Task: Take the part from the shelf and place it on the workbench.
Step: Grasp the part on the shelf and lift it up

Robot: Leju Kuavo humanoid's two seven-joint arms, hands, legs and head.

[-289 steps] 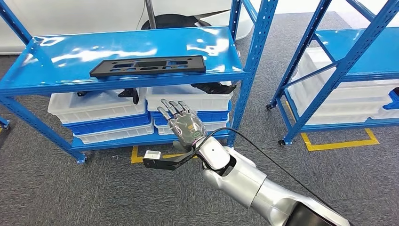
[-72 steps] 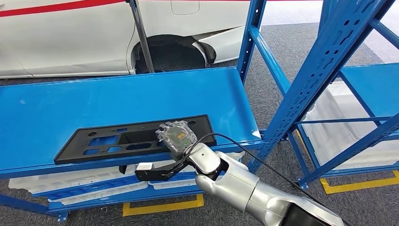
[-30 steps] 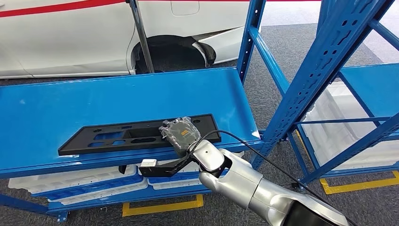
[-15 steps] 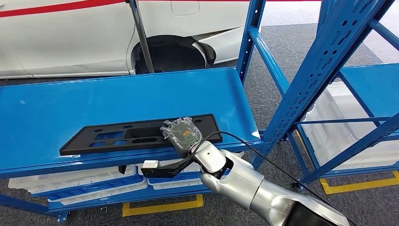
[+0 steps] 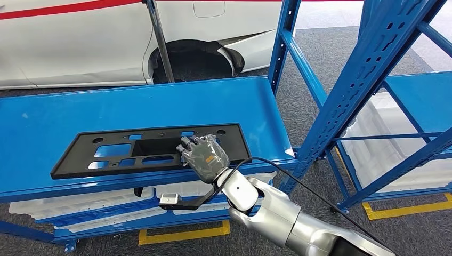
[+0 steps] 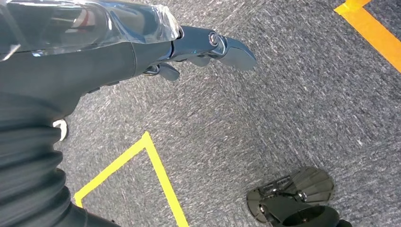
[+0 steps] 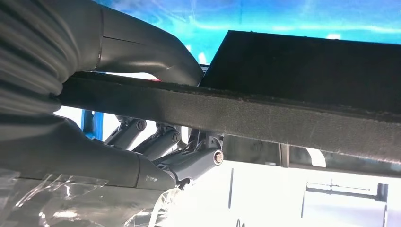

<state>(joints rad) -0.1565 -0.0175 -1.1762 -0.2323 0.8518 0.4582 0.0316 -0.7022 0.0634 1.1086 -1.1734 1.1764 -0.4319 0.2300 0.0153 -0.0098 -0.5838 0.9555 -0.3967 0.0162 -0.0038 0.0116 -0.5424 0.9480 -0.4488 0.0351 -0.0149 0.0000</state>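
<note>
The part is a long black flat panel (image 5: 133,152) with several cut-outs, lying lengthwise near the front edge of the blue shelf (image 5: 160,104). My right hand (image 5: 205,157) grips its near long edge, right of the middle, with fingers on top. In the right wrist view the panel's edge (image 7: 283,118) runs between the thumb (image 7: 142,52) on one face and the darker fingers (image 7: 189,161) on the other. My left hand (image 6: 142,42) hangs over the grey carpet, holding nothing, fingers loosely extended.
Blue uprights (image 5: 368,69) stand right of the hand. White and blue bins (image 5: 80,205) sit on the lower level, and more white bins (image 5: 394,154) in the neighbouring rack. A white car (image 5: 80,42) stands behind the shelf. Yellow tape (image 5: 181,234) marks the floor.
In the last second the panel has tilted, so its cut-outs show wider; my right hand moved slightly down with it. Since the earliest frame the camera came closer to the shelf.
</note>
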